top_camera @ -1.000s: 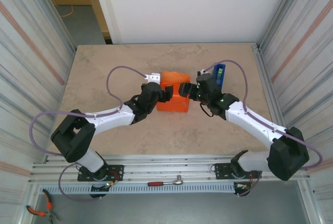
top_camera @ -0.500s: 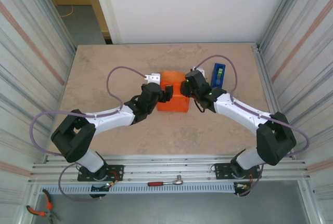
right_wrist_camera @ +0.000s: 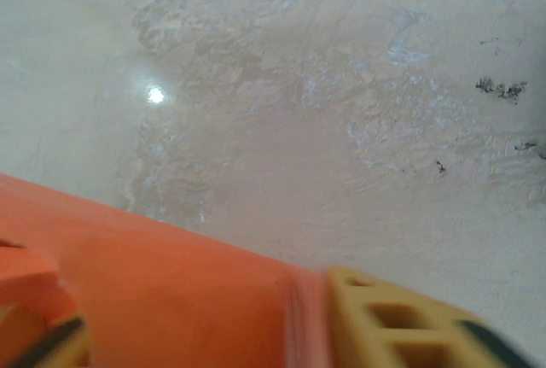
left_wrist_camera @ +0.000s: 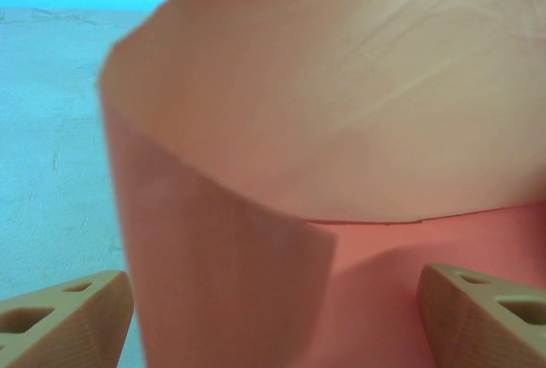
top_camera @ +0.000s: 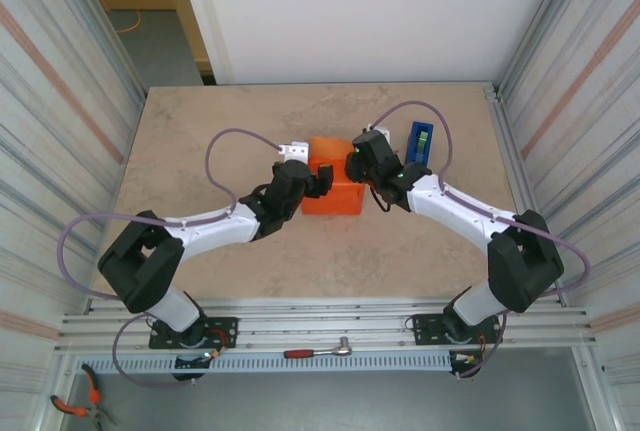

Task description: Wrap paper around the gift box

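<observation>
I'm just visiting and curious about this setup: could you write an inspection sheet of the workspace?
Surface: beige mottled table.
Job's things: orange paper folded into a boxy bundle; what it wraps is hidden.
Clutter: blue tape dispenser right of the bundle.
Grippers: left gripper open, straddling the bundle's left edge; right gripper at its right top, paper between its fingers, grip unclear.
Cables: purple cables looping above both arms.
Surroundings: corrugated metal walls; hand tools on the near rail.
</observation>
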`<state>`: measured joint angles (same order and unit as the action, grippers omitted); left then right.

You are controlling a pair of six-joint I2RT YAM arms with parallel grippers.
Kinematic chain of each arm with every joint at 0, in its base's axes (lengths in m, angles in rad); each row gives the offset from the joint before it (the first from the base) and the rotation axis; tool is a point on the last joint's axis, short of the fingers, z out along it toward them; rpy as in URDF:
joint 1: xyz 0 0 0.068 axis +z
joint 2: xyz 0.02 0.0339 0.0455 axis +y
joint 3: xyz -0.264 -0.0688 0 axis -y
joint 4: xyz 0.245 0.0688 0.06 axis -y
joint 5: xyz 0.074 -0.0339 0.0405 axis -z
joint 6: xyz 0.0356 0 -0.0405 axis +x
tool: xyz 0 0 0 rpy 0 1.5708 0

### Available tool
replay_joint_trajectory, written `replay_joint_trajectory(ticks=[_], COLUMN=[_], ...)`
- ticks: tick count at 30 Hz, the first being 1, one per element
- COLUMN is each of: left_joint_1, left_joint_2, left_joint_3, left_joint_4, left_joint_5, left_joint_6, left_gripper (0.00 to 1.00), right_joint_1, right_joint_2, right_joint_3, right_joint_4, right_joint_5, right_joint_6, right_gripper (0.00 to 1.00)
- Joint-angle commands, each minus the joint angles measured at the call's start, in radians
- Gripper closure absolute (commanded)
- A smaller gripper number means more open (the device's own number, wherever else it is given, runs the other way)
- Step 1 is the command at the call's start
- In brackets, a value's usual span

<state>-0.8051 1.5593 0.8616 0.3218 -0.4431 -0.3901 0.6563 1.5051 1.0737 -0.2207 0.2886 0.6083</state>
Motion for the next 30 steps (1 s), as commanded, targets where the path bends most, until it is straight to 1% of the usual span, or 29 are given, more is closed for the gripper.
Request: replay_joint_trajectory(ticks=[1, 2, 4, 5, 6, 7, 8, 9, 10, 11, 13, 14, 15, 16, 17, 19, 20, 21, 22, 23, 24, 25, 26, 27, 29, 30], left_joint_1=[-0.013, -0.013, -0.013, -0.013, -0.013, -0.013, -0.013, -0.013, -0.013, -0.014, -0.014, -0.014, -0.014, -0.014, -0.014, -0.014, -0.014, -0.014, -0.014, -0.014, -0.014, -0.014, -0.014, -0.014, -0.015, -0.016], left_joint_2=[0.017, 0.017, 0.018, 0.017, 0.016, 0.016, 0.017, 0.018, 0.018, 0.016, 0.016, 0.017, 0.016, 0.016, 0.016, 0.015, 0.015, 0.015, 0.015, 0.013, 0.013, 0.013, 0.013, 0.013, 0.013, 0.013], left_joint_3=[-0.038, -0.038, -0.038, -0.038, -0.038, -0.038, -0.038, -0.037, -0.037, -0.037, -0.037, -0.038, -0.037, -0.038, -0.038, -0.038, -0.038, -0.037, -0.038, -0.038, -0.038, -0.038, -0.038, -0.038, -0.038, -0.037], left_joint_4=[-0.087, -0.087, -0.087, -0.087, -0.087, -0.087, -0.087, -0.088, -0.088, -0.089, -0.090, -0.091, -0.092, -0.093, -0.093, -0.094, -0.093, -0.095, -0.095, -0.095, -0.097, -0.096, -0.096, -0.097, -0.098, -0.098], left_joint_5=[0.002, 0.002, 0.002, 0.000, 0.000, 0.000, 0.001, -0.001, -0.002, -0.002, -0.002, -0.003, -0.005, -0.005, -0.006, -0.006, -0.006, -0.006, -0.006, -0.006, -0.008, -0.006, -0.008, -0.007, -0.009, -0.011], left_joint_6=[0.010, 0.010, 0.010, 0.009, 0.010, 0.010, 0.010, 0.009, 0.010, 0.010, 0.010, 0.010, 0.009, 0.010, 0.010, 0.011, 0.009, 0.011, 0.010, 0.009, 0.010, 0.010, 0.009, 0.010, 0.010, 0.009], left_gripper=[0.13, 0.14, 0.14, 0.14, 0.14, 0.14, 0.14, 0.14, 0.14, 0.14, 0.14, 0.14, 0.14, 0.14, 0.14, 0.14, 0.14, 0.14, 0.14, 0.14, 0.14, 0.14, 0.14, 0.14, 0.14, 0.14], right_joint_1=[0.000, 0.000, -0.001, -0.003, -0.004, -0.005, -0.005, -0.006, -0.006, -0.007, -0.007, -0.009, -0.009, -0.009, -0.009, -0.015, -0.017, -0.019, -0.020, -0.020, -0.021, -0.024, -0.027, -0.030, -0.038, -0.041], right_joint_2=[0.011, 0.011, 0.013, 0.014, 0.014, 0.014, 0.012, 0.010, 0.005, -0.003, -0.019, -0.029, -0.035, -0.044, -0.049, -0.057, -0.059, -0.061, -0.067, -0.072, -0.079, -0.084, -0.086, -0.085, -0.083, -0.083], right_joint_3=[0.039, 0.039, 0.040, 0.042, 0.045, 0.047, 0.051, 0.055, 0.059, 0.061, 0.057, 0.055, 0.054, 0.052, 0.052, 0.056, 0.058, 0.062, 0.065, 0.067, 0.067, 0.066, 0.067, 0.069, 0.072, 0.073], right_joint_4=[-0.034, -0.031, -0.028, -0.028, -0.027, -0.029, -0.036, -0.044, -0.053, -0.057, -0.059, -0.060, -0.059, -0.056, -0.057, -0.059, -0.063, -0.070, -0.077, -0.081, -0.081, -0.079, -0.078, -0.078, -0.078, -0.077], right_joint_5=[0.001, -0.002, -0.010, -0.015, -0.020, -0.024, -0.026, -0.025, -0.022, -0.019, -0.017, -0.018, -0.020, -0.019, -0.017, -0.029, -0.035, -0.038, -0.037, -0.037, -0.034, -0.034, -0.034, -0.036, -0.049, -0.054], right_joint_6=[-0.016, -0.017, -0.019, -0.019, -0.020, -0.021, -0.021, -0.018, -0.016, -0.015, -0.012, -0.009, -0.009, -0.008, -0.010, -0.011, -0.012, -0.011, -0.011, -0.013, -0.013, -0.015, -0.016, -0.016, -0.018, -0.019], right_gripper=[0.44, 0.55, 0.83, 0.94, 0.97, 0.91, 0.72, 0.46, 0.33, 0.30, 0.33, 0.43, 0.58, 0.86, 1.00, 1.00, 0.88, 0.64, 0.52, 0.49, 0.50, 0.69, 0.93, 1.00, 1.00, 0.85])
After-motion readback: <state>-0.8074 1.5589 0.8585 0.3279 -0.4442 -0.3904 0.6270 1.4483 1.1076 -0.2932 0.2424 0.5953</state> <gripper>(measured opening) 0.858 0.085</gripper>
